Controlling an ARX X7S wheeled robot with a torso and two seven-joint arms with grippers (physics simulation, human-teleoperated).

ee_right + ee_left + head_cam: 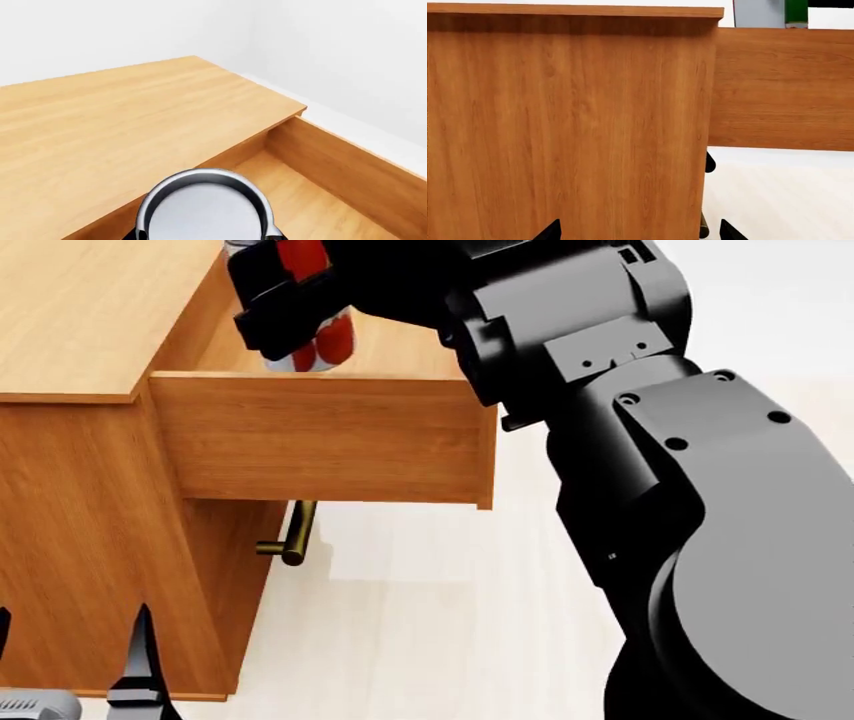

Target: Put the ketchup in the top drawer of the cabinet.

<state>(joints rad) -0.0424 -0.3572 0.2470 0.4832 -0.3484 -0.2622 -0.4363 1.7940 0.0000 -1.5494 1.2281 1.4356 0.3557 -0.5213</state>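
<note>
Low at the near left of the head view, the left gripper (80,680) hangs idle beside the cabinet (94,530). Its wrist view shows two finger tips set apart, nothing between them; it appears open. Next out, the lower drawer's brass handle (296,535) projects under the pulled-out top drawer (320,440). The right arm (667,470) reaches over the drawer front, its gripper (287,300) closed on the ketchup (320,345). The can is upright, inside the drawer opening, close to the cabinet's front edge. Whether its base touches the drawer floor cannot be told.

Judged step: placement, nearly complete. The next move calls for lowering the can until seated, then releasing and lifting the fingers straight up.

Obstructions: the drawer's side wall (353,170) and the cabinet's top edge flank the can closely. The silver lid (203,212) sits low in the right wrist view.
</note>
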